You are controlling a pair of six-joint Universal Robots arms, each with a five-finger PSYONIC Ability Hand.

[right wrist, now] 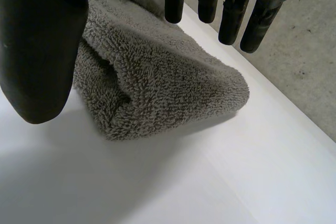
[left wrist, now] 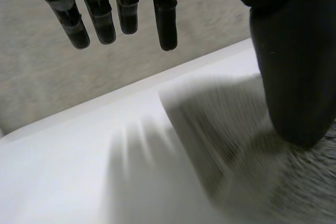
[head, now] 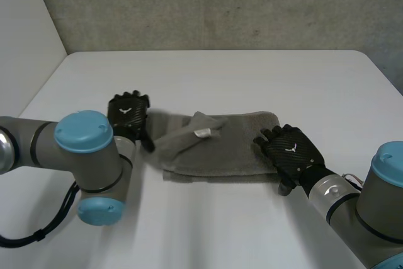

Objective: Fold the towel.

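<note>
Flanking the towel [head: 230,149] with left hand [head: 128,116] and right hand [head: 291,150] spread, empty — best pinch its 2 ends evenly, fold squarely.

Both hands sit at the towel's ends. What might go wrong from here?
1. A loose flap of the towel, with a white label, lies turned over near the left hand; nothing holds it, so it may fall open.
2. The right hand hangs open at the thick folded end; closing there may catch only the top layer and skew the fold.
</note>
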